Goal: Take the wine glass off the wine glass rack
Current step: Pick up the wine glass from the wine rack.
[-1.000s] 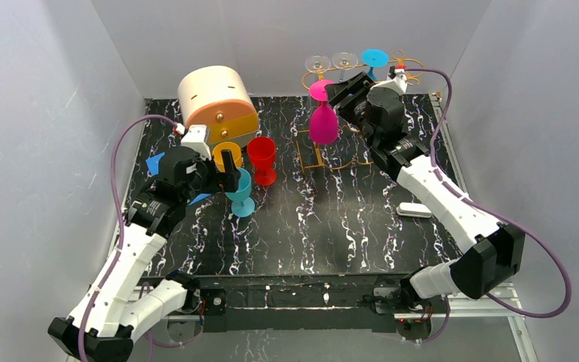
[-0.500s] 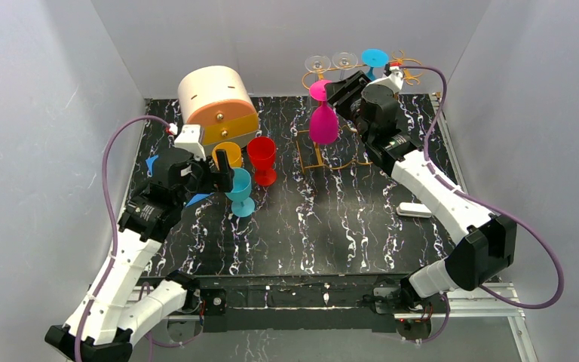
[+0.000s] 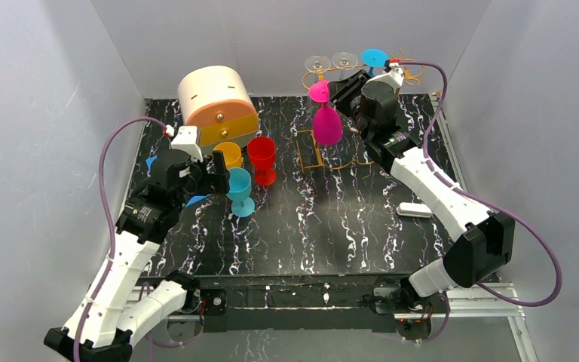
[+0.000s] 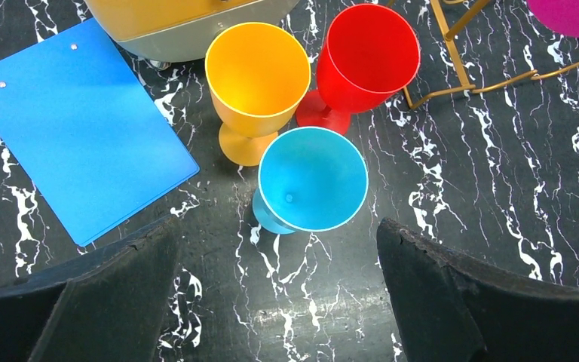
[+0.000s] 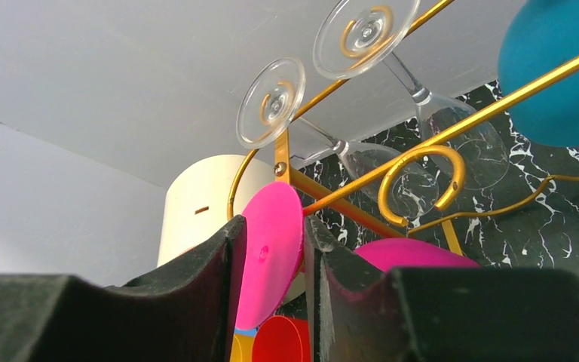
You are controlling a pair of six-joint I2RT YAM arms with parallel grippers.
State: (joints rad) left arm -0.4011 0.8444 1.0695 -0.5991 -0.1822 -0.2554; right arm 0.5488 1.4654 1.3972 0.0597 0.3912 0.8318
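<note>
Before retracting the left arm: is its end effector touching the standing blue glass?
Apart. Left wrist view: tabletop shows between the standing blue wine glass and each left end effector finger.

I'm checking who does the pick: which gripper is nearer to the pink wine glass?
Right. The right gripper sits at the pink wine glass, fingers either side of its foot; the left gripper is far to the left, above the blue goblet.

Pink wine glass (image 5: 268, 264) foot inside the tool (image 5: 270, 234), perhaps touching, clear glasses (image 5: 271, 102) hanging from rack (image 5: 422, 150)
</note>
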